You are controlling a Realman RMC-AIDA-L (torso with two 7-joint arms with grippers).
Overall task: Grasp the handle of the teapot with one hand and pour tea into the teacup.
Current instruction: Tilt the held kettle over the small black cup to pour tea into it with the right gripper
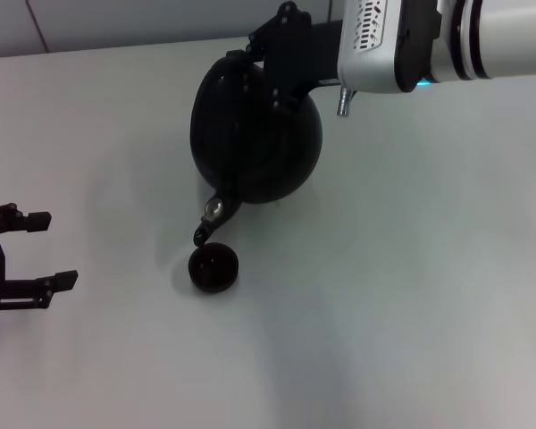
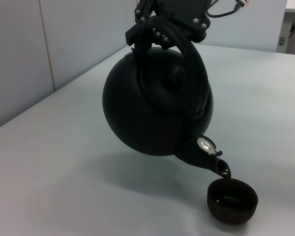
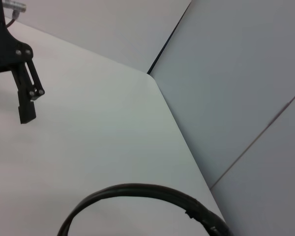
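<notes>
Right end effector (image 1: 281, 45) clamps the handle (image 2: 189, 54), apparently; teapot (image 1: 255, 130) tilted, spout over teacup (image 1: 213, 268). Left end effector (image 1: 36, 250) open, at the table's (image 1: 411, 295) left edge.

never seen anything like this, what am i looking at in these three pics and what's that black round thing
It is a two-armed robot at a white table. One picture looks down from its head; the other two come from cameras on its wrists. The black round thing is a teapot, tipped forward, its spout just above a small teacup on the table. The right gripper holds the teapot by its arched handle. The left gripper waits open at the table's left side, holding nothing.
</notes>
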